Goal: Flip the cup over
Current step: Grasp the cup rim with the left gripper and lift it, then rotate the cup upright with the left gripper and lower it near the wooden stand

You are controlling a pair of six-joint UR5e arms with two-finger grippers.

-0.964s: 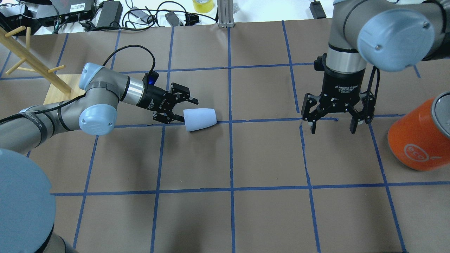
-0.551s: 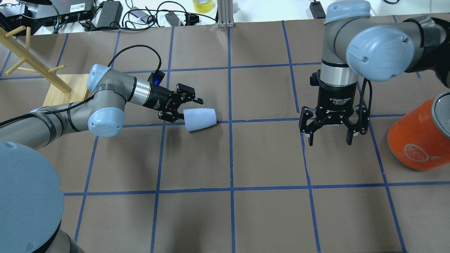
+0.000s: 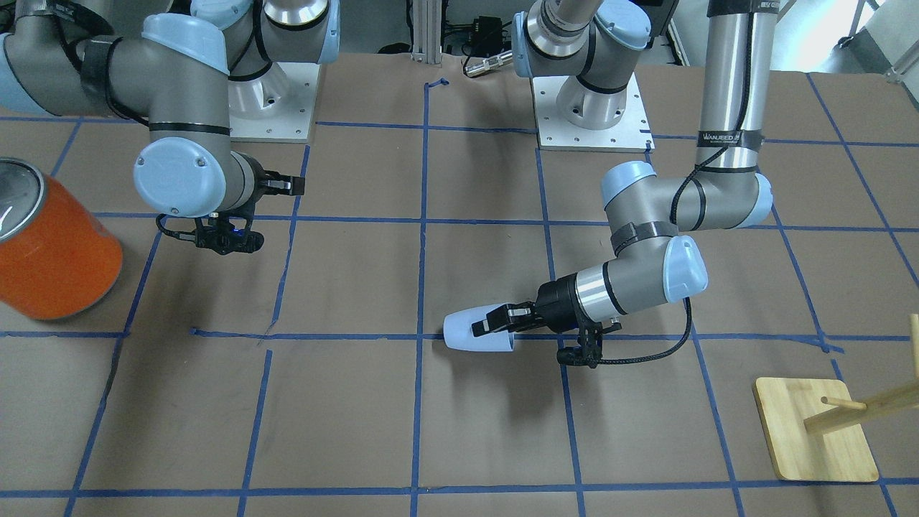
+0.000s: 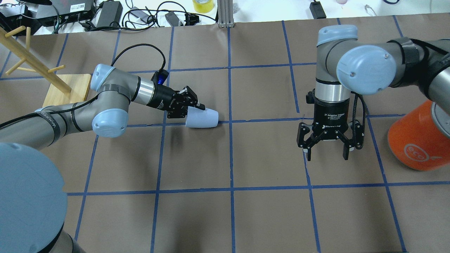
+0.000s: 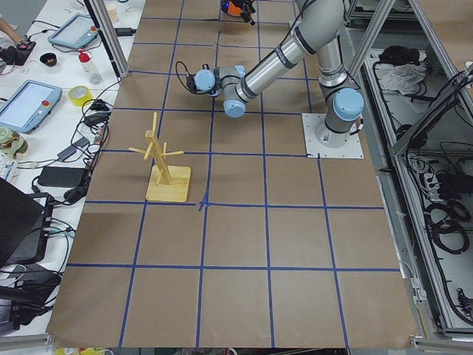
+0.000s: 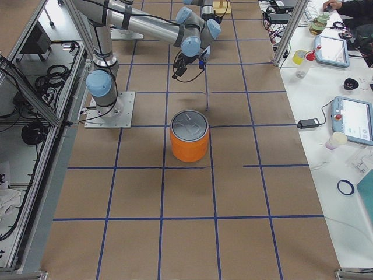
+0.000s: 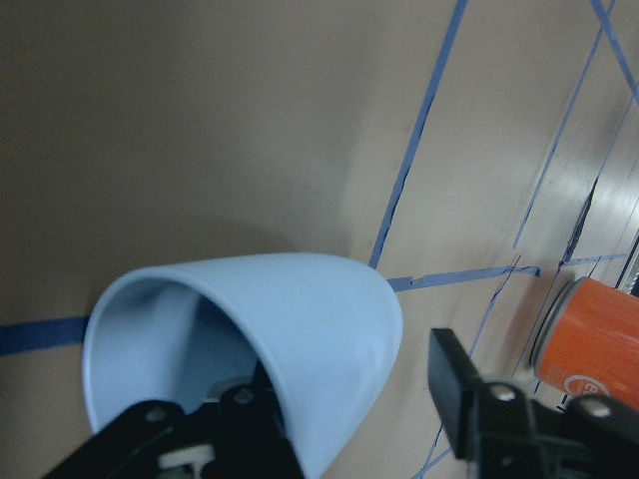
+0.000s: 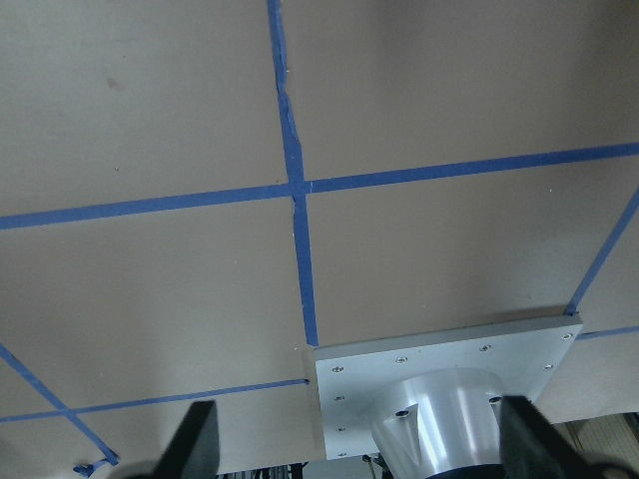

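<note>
The pale blue cup point(image 4: 204, 118) lies on its side on the brown table, mouth toward my left arm; it also shows in the front view point(image 3: 459, 332) and the left wrist view point(image 7: 300, 319). My left gripper point(image 4: 195, 109) is open at the cup's mouth. In the left wrist view one finger point(image 7: 215, 439) is inside the cup and the other point(image 7: 469, 404) is outside, a little apart from the wall. My right gripper point(image 4: 326, 154) is open and empty, pointing down over bare table to the right; its fingers point(image 8: 198, 444) show spread wide.
A large orange can point(image 4: 418, 140) with a silver top stands at the right edge, close to my right gripper. A wooden peg rack point(image 4: 65, 91) stands at the far left behind my left arm. Cables and power bricks point(image 4: 109, 14) lie past the table's far edge.
My left gripper moved forward onto the cup's mouth, one finger now inside it; the cup turned a little. My right arm moved nearer, away from the far edge, and its gripper stays open.
</note>
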